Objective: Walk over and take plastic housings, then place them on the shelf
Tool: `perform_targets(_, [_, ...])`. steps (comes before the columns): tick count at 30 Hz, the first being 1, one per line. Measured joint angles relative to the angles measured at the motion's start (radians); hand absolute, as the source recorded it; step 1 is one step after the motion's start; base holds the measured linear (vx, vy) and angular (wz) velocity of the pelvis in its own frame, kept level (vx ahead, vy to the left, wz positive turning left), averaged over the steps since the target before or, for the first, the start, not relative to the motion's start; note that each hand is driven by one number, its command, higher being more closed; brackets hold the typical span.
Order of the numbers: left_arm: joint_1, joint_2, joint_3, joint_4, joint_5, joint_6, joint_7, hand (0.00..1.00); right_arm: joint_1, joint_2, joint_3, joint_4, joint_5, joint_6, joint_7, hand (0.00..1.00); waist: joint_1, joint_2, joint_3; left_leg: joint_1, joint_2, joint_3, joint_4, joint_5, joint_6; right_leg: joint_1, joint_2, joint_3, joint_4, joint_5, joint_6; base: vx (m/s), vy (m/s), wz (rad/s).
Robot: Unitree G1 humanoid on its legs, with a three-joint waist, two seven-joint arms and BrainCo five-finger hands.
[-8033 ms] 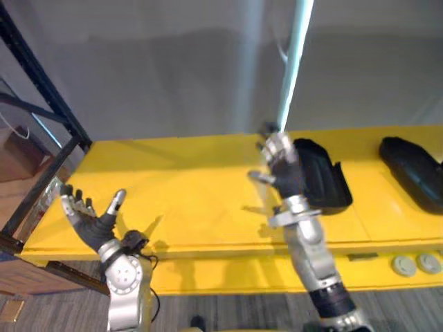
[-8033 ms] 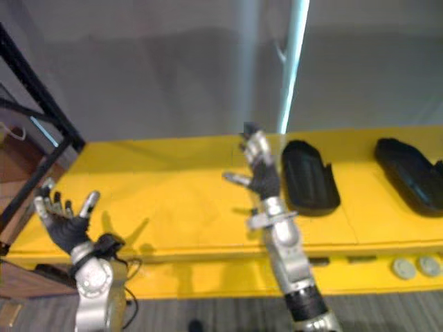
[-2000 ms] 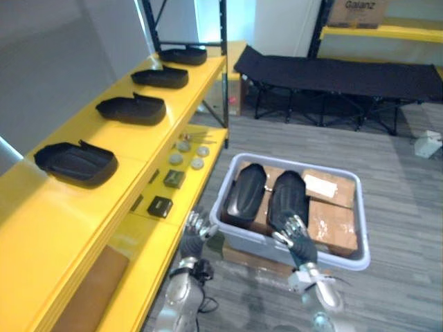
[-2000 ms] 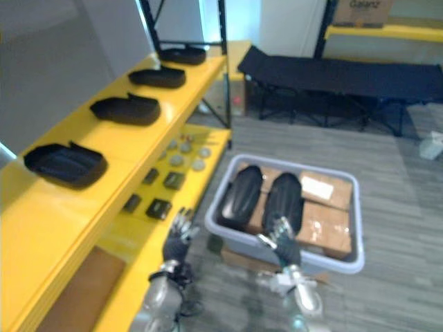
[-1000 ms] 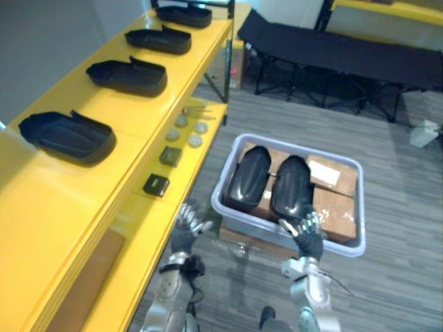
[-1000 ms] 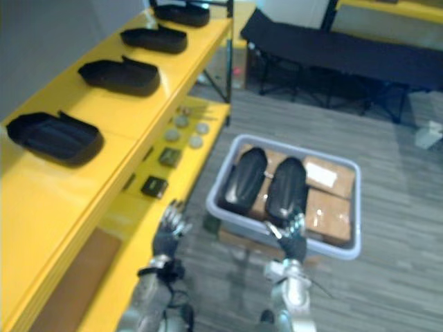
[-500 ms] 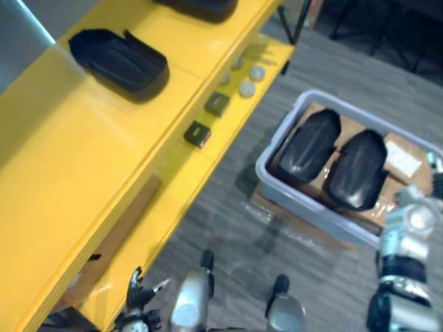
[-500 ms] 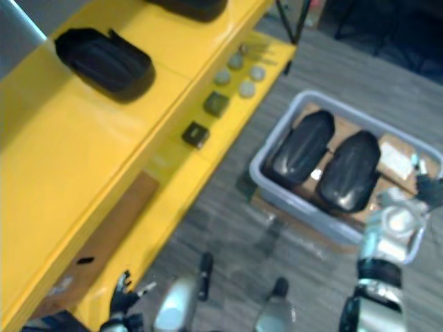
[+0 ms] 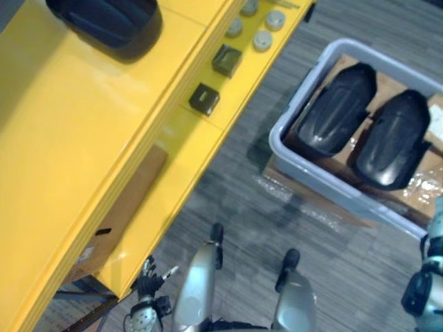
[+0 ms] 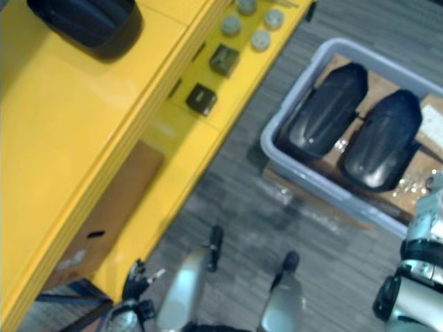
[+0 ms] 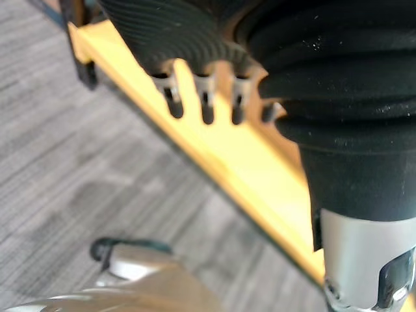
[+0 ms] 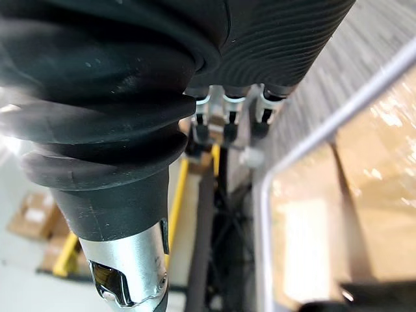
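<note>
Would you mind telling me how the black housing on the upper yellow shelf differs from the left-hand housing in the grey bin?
The shelf housing lies on the upper yellow shelf; the bin housing lies in the grey bin beside a second housing. The shelf housing seems to lie hollow side up, rim raised; the bin housing lies domed side up, glossy. Both are black.

One black housing (image 9: 104, 19) on yellow shelf (image 9: 62, 131)
</note>
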Motion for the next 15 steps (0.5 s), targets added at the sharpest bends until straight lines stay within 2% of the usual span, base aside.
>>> perform_targets(5, [-0.012, 0.034, -0.114, -0.057, -0.012, -0.033, -0.038, 0.00, -0.118, -0.051, 0.090, 0.131, -0.003, 0.066, 0.052, 0.00, -0.003, 0.010, 0.000, -0.022, 0.011, 0.022, 0.015, 0.002, 0.004, -0.033, 0.006, 0.024, 0.000, 0.006, 0.007, -0.01, 0.007, -0.13])
perform_targets(6, [-0.035, 0.027, -0.150, -0.063, -0.014, -0.044, -0.036, 0.00, -0.162, -0.076, 0.118, 0.170, -0.003, 0.090, 0.058, 0.00, -0.002, 0.021, 0.004, -0.031, 0.014, 0.028, 0.025, 0.002, 0.004, -0.041, 0.008, 0.030, -0.007, 0.014, 0.009, 0.01, 0.011, -0.15])
perform_targets(8, [-0.048, 0.015, -0.185, -0.068, -0.030, -0.047, -0.034, 0.00, -0.200, -0.097, 0.145, 0.214, -0.005, 0.110, 0.058, 0.00, 0.001, 0.039, 0.007, -0.042, 0.026, 0.030, 0.043, -0.005, 0.005, -0.043, 0.020, 0.034, -0.020, 0.025, 0.009, 0.01, 0.014, -0.17])
perform_targets(9, [-0.054, 0.018, -0.197, -0.070, -0.044, -0.047, -0.027, 0.00, -0.221, -0.097, 0.154, 0.239, -0.006, 0.128, 0.057, 0.00, 0.005, 0.040, 0.006, -0.045, 0.032, 0.031, 0.043, -0.007, 0.004, -0.049, 0.025, 0.040, -0.024, 0.029, 0.008, 0.01, 0.008, -0.17])
perform_targets(15, [-0.055, 0.017, -0.235, -0.069, -0.052, -0.047, 0.013, 0.00, -0.279, -0.106, 0.197, 0.328, -0.023, 0.176, 0.071, 0.00, 0.009, 0.064, 0.006, -0.050, 0.040, 0.038, 0.034, -0.006, 0.004, -0.067, 0.032, 0.053, -0.025, 0.033, 0.009, -0.01, -0.009, -0.09])
